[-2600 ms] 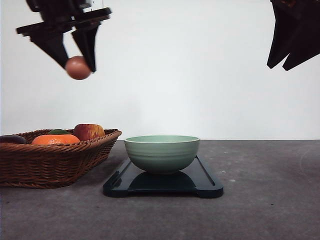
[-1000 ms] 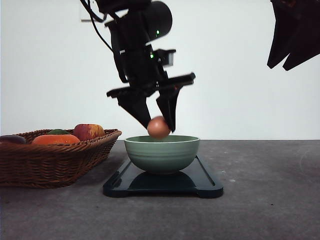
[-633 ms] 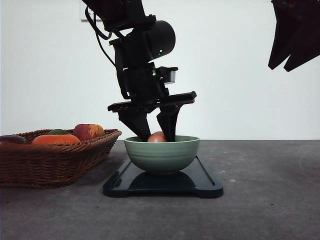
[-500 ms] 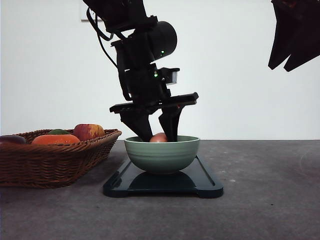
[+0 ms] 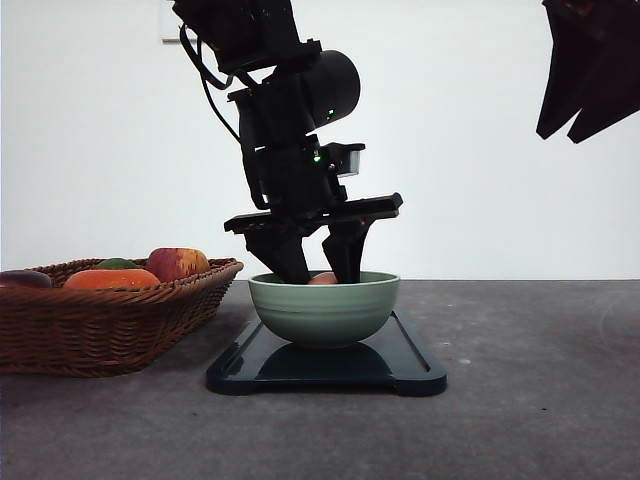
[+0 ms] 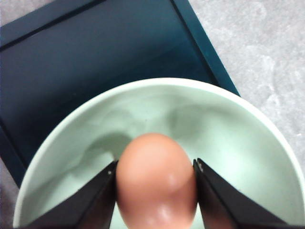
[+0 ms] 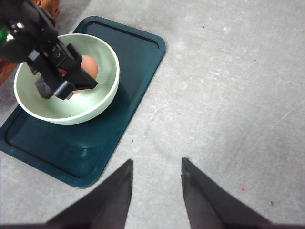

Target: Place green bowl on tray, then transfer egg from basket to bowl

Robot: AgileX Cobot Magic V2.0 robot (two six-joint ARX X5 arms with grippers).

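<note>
Left gripper point(image 5: 318, 274) is pinching the egg point(image 6: 156, 180) btwn both fingers, tips dipped inside the green bowl point(image 5: 323, 308). Bowl sits on the dark tray point(image 5: 415, 365), about midway between its left and right ends, w/ the wicker basket point(image 5: 110, 320) just beside the tray on the left, holding an orange, an apple and other fruit. A couple of secs ago the egg hung high over the basket; a sec ago it was just above the bowl rim; now only a sliver of it peeks over the rim from the front. So bowl step looks done and the egg is almost delivered, not yet let go. Right gripper point(image 7: 155, 183) hangs high, well apart from the tray, fingers spread, holding nothing. Can't tell if the egg touches the bowl floor: its underside is cut off in the wrist view and the bowl wall hides it from the front.
</note>
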